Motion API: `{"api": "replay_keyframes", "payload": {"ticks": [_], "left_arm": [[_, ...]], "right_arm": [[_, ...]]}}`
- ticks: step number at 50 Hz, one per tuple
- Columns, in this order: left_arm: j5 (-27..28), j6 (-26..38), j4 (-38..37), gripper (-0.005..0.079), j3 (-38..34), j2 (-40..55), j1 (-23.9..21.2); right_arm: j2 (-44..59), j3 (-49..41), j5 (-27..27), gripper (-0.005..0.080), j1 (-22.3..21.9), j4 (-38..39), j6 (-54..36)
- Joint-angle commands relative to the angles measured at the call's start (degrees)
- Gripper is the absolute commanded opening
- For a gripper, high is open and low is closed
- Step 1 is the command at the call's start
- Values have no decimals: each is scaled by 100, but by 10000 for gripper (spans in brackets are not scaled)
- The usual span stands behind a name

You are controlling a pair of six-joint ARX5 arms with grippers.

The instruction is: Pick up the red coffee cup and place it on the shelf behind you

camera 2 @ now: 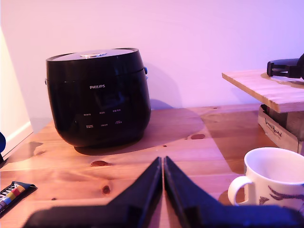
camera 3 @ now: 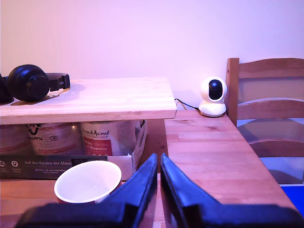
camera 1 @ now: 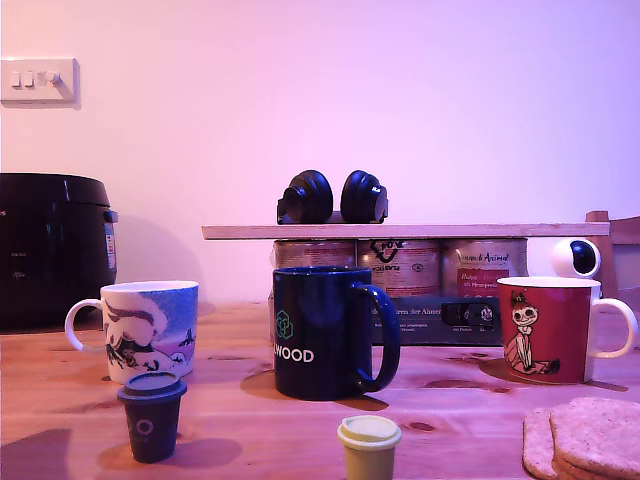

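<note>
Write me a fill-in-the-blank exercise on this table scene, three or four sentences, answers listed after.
1. The headphones lie on top of the ____.
2. The shelf rests on a row of ____.
3. The red coffee cup has a handle coloured ____.
4. In the exterior view, the mug between the red coffee cup and the white-and-blue mug bears the word ____.

Answers: shelf; tins; white; WOOD

A pink-violet cast tinted all three views, washing the wall [camera 1: 400, 100] evenly without glare. Soft shadows pooled under the mugs on the table [camera 1: 450, 400] in the exterior view's lower half. Both wrist views' near foregrounds looked dark and slightly blurred.
</note>
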Motion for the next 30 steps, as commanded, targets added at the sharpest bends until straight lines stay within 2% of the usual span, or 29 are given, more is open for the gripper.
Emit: {"api": "replay_keyframes", "payload": {"ticks": [1,17,26,30], "left_arm": [[1036,-1012,267,-20,-92,-83,308],[1047,-1012,304,-20,-92,-83,308],[1390,-1187,656,-20,31,-83,308],[1528,-1414,581,-20,219,-79,308]], "right_arm": [[-37,321,-345,-12,15,323,916],[-37,326,-363,-12,17,415,931],[-35,529,-420,-12,22,380,942],[-31,748,-695,-12,22,131,942]]}}
